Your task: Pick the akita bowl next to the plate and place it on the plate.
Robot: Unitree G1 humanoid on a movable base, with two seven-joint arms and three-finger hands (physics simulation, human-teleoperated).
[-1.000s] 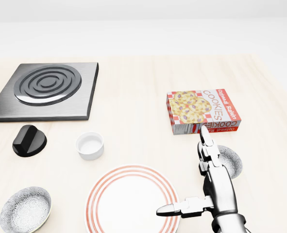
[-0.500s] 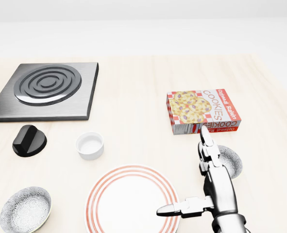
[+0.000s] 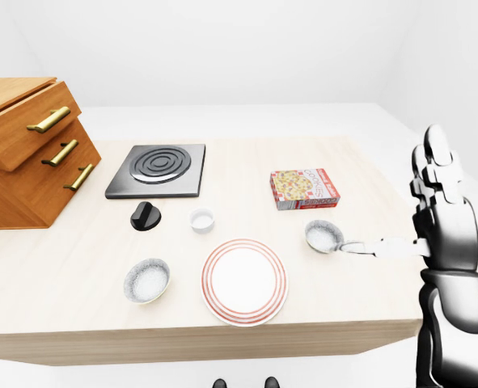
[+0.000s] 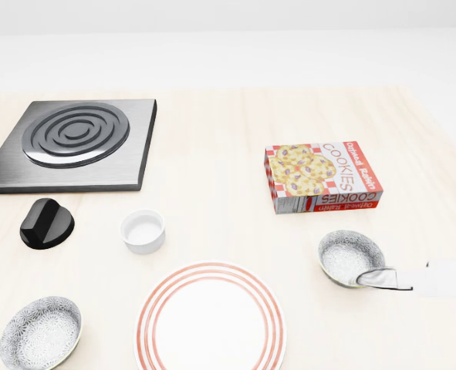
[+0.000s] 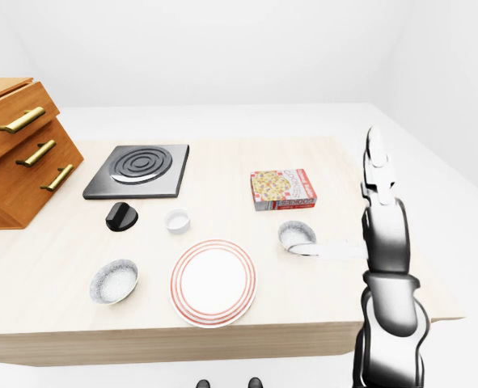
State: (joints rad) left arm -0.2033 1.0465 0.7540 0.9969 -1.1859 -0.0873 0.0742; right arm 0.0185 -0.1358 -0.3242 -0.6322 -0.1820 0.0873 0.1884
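Two grey speckled akita bowls flank the red-ringed white plate (image 4: pixel 211 324). One bowl (image 4: pixel 349 256) sits just right of the plate; the other bowl (image 4: pixel 41 331) lies directly to its left. My right hand (image 3: pixel 396 206) is open beside the right bowl, fingers (image 3: pixel 435 153) pointing up. Its thumb (image 4: pixel 386 277) stretches left, and the tip overlaps the bowl's lower right rim. Nothing is held. My left hand does not show in any view.
A cookies box (image 4: pixel 322 176) lies above the right bowl. A small white cup (image 4: pixel 143 231), a black knob (image 4: pixel 46 222) and a stove plate (image 4: pixel 73 142) sit to the upper left. A wooden drawer cabinet (image 3: pixel 28 153) stands at the table's left end.
My right hand has moved right, away from the plate's right edge. It no longer hides the right bowl, and only the thumb remains in the head view.
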